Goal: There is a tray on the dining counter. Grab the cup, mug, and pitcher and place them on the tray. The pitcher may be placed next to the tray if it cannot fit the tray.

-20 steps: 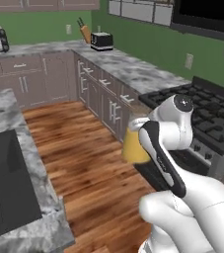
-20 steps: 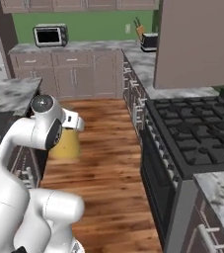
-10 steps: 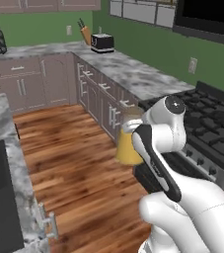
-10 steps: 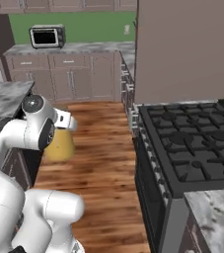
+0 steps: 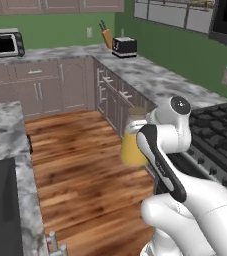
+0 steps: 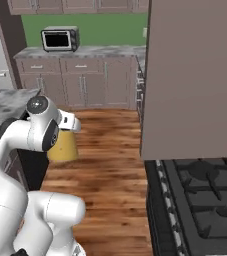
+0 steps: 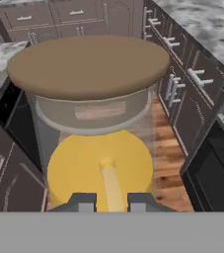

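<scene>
My gripper (image 7: 112, 202) is shut on the pitcher (image 7: 91, 99), a clear carafe with a brown top and orange-yellow contents. It hangs upright in the air above the wooden floor. In the left base view the pitcher (image 5: 133, 146) shows just left of the bent white arm. In the right base view the pitcher (image 6: 63, 146) hangs below the hand, right of the arm's elbow. In the hand view the two dark fingertips (image 7: 81, 201) sit on either side of its handle. The tray, cup and mug are out of view.
A grey marbled counter (image 5: 5, 132) with a dark inset lies to the left. A black stove (image 5: 220, 127) (image 6: 205, 200) is close on the right. Cabinets, a microwave (image 5: 2, 44) and a toaster (image 5: 124, 46) line the far walls. A tall brown panel (image 6: 195, 75) stands near right. Wooden floor (image 5: 75, 165) lies between.
The whole scene has shifted in both base views, so the base has moved. The arm holds the same pose with the pitcher still in the grip.
</scene>
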